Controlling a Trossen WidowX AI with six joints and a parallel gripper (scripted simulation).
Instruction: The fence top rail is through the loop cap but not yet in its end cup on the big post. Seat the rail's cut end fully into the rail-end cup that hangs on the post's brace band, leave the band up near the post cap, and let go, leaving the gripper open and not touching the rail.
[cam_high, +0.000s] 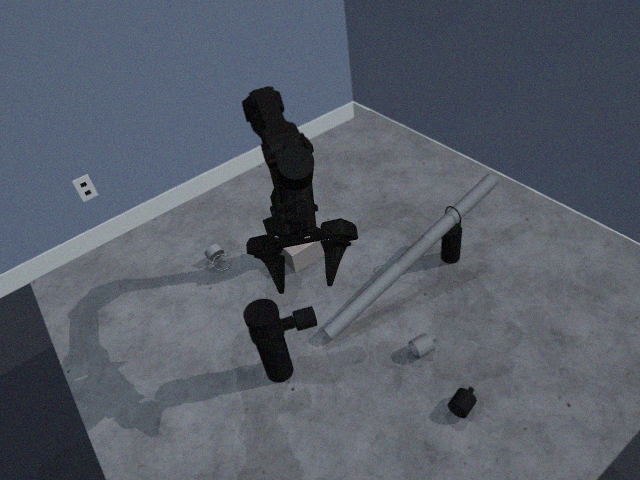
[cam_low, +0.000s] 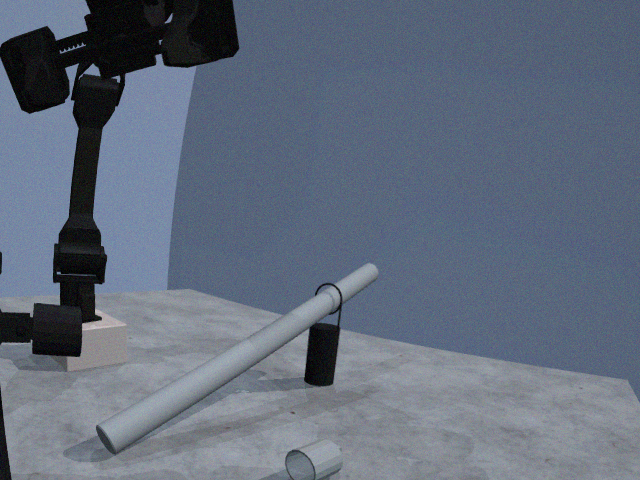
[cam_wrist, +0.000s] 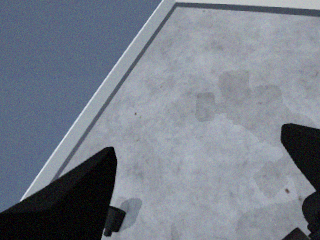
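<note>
Claw: the claw (cam_high: 305, 288) (cam_low: 118, 54) (cam_wrist: 197, 143) is wide open, with nothing held between its fingers.
Rail: the rail (cam_high: 408, 258) (cam_low: 222, 366) slants down from the loop toward the big post. In the top view it lies to the picture's right of the claw — clear of both fingers. In the exterior view the claw hangs well above the rail's low end. The wrist view does not show the rail.
Cut end: outside the cup, near it and lower. Whether it touches the bench (cam_high: 516, 310) (cam_low: 465, 413) (cam_wrist: 190, 165), I cannot tell.
Cup: the cup (cam_high: 305, 317) (cam_low: 57, 329) sticks out sideways from the big post (cam_high: 273, 346) (cam_low: 3, 454), high up near its top. The rail is not seated in it.
Band: too dark to make out against the post.
Loop: the loop (cam_high: 452, 206) (cam_low: 341, 299) circles the rail near its upper end, above the small post (cam_high: 450, 245) (cam_low: 321, 356).
Grey fitting: the grey fitting (cam_high: 421, 345) (cam_low: 323, 459) lies on its side on the bench, apart from the rail.
Black fitting: the black fitting (cam_high: 462, 403) lies farther from the rail — beyond the grey one.
Block: the pale block (cam_high: 305, 256) (cam_low: 103, 343) stands under the arm's foot.
</note>
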